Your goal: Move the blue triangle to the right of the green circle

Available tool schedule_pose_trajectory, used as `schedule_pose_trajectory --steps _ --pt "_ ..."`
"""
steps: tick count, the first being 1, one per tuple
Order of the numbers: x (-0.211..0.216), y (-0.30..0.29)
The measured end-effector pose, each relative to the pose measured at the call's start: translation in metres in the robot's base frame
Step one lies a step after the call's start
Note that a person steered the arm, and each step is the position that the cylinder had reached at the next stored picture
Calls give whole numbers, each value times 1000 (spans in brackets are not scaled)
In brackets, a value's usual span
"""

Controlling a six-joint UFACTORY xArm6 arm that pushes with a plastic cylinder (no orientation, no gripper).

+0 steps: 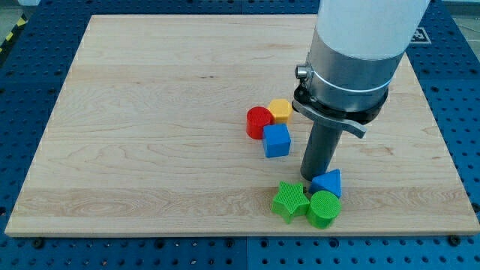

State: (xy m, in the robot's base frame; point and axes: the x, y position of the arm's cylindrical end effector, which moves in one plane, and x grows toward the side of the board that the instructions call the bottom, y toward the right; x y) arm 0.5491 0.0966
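The blue triangle lies near the view's bottom, touching the upper right of the green circle. My tip stands just left of the blue triangle, right against it, and above the green circle. A green star sits to the left of the green circle, touching it.
A blue cube, a red cylinder and a yellow block are clustered up and to the left of my tip. The wooden board ends close below the green blocks; a blue perforated table surrounds it.
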Motion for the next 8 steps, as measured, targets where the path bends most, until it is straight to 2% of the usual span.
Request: schedule_pose_trajectory --steps 3,4,5,8 --pt "0 56" --pt "-1 49" --pt "-14 12" --pt "2 53"
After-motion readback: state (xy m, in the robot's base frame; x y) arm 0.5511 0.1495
